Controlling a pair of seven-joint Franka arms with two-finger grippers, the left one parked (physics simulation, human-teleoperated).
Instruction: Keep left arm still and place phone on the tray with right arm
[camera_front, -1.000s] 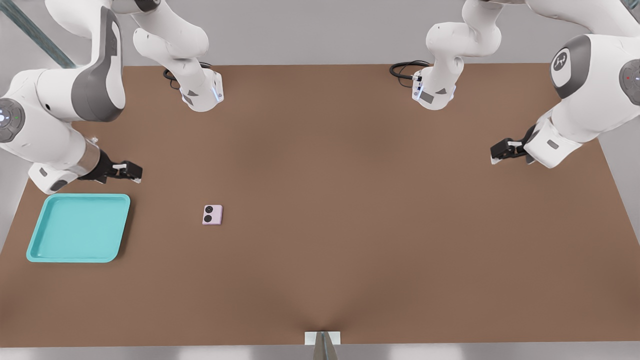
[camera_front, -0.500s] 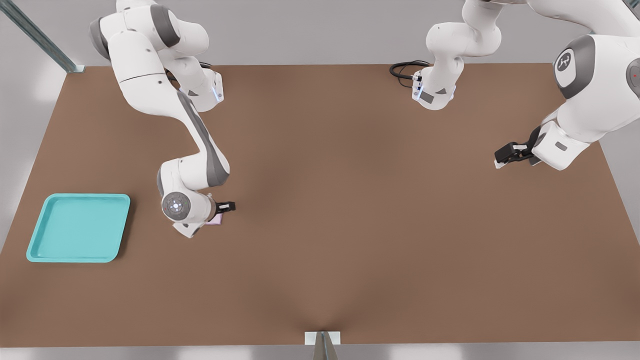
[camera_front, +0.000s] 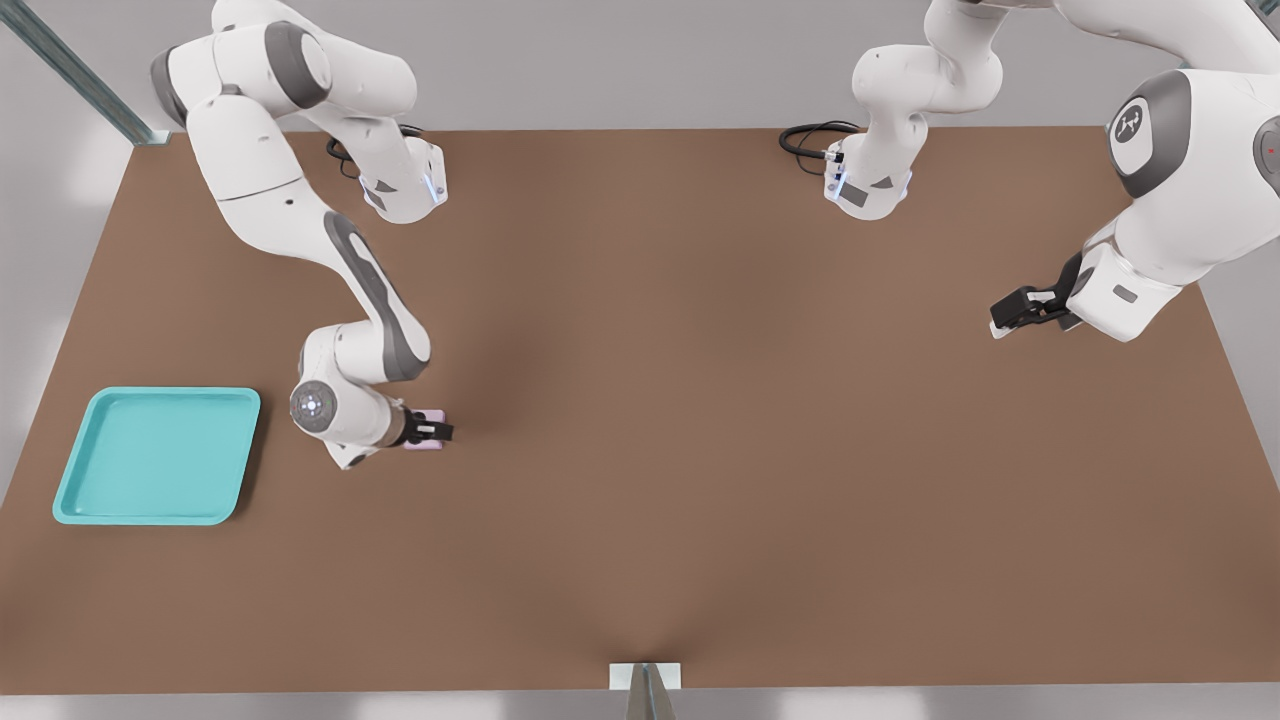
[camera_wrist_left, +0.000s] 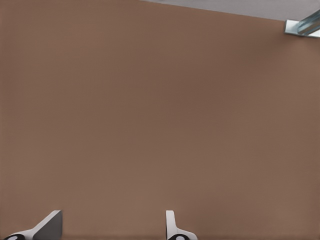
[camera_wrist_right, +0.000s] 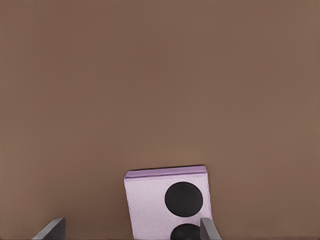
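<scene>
Hovering low over the phone (camera_front: 432, 443), the right arm's claw (camera_front: 432, 431) has its fingers (camera_wrist_right: 209, 229) spread apart, one on each side of it. The phone lies flat on the brown tabletop (camera_front: 700, 400), at three o'clock from the turquoise tray (camera_front: 75, 505), well apart.

The gripper (camera_wrist_right: 132, 230) fingers (camera_wrist_right: 51, 229) stand spread around the phone (camera_wrist_right: 167, 202), 2 lenses up.

The phone (camera_wrist_right: 167, 202) is pale pink-lilac with two black round lenses. The tray (camera_front: 158, 456) is plain turquoise. The desk (camera_front: 700, 450) is flat brown, unpatterned. The right arm (camera_front: 300, 220) is white with grey side panels, and its hand (camera_front: 432, 431), over the phone, is black.
</scene>
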